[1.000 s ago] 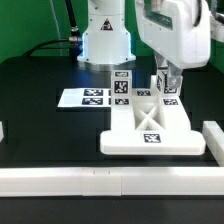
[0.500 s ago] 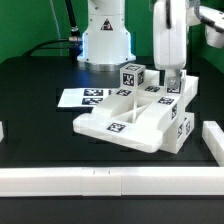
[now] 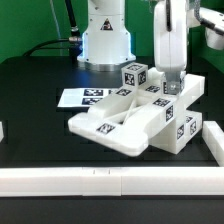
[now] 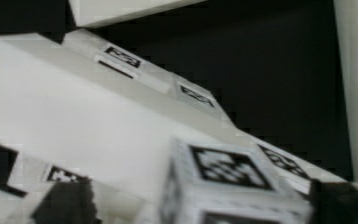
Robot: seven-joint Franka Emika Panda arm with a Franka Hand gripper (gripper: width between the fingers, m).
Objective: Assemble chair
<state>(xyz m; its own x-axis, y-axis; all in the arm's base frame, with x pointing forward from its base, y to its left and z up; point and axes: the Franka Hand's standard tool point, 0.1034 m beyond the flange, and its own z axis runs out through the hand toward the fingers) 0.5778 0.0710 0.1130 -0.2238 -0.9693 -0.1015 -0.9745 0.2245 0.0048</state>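
We see the chair point(image 3: 135, 115) partly built: its white parts are joined into one blocky piece that lies tilted near the middle of the table point(image 3: 30, 100), its far right corner just under the gripper point(image 3: 170, 86), with the marker board point(image 3: 85, 97) to its far left. The jaws look parted at that raised corner, and they have let go of it. We judge the joining well begun, and cannot say what is left.
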